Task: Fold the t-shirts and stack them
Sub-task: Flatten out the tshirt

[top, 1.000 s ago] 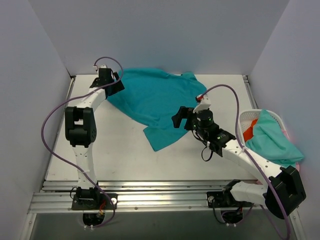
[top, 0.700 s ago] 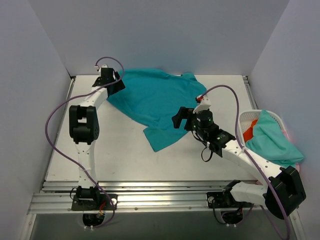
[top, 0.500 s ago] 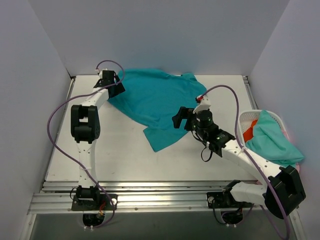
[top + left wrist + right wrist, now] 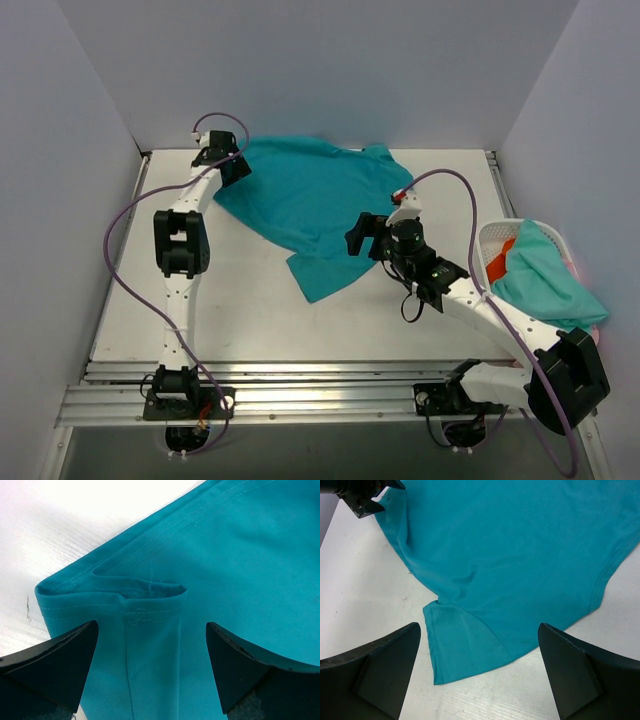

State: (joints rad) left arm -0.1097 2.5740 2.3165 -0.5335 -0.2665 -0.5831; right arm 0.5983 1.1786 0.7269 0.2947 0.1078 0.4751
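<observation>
A deep teal t-shirt (image 4: 310, 200) lies spread and rumpled on the white table (image 4: 250, 310), with one sleeve (image 4: 325, 275) pointing to the near side. My left gripper (image 4: 232, 165) is open at the shirt's far left corner. In the left wrist view its fingers (image 4: 55, 665) straddle the stitched, folded-over hem (image 4: 150, 605) without pinching it. My right gripper (image 4: 362, 237) hovers open at the shirt's right edge. In the right wrist view it stands above the sleeve (image 4: 460, 640), holding nothing. More t-shirts fill the basket: a paler aqua one (image 4: 545, 280) and an orange-red one (image 4: 500, 262).
A white lattice basket (image 4: 490, 235) stands at the table's right edge, close to the right arm's elbow. White walls close off the back and both sides. Bare tabletop lies in front of the teal shirt and to its left.
The left arm's elbow has swung right and its gripper has crept slightly along the shirt's far left corner. The right arm and the shirt stay still.
</observation>
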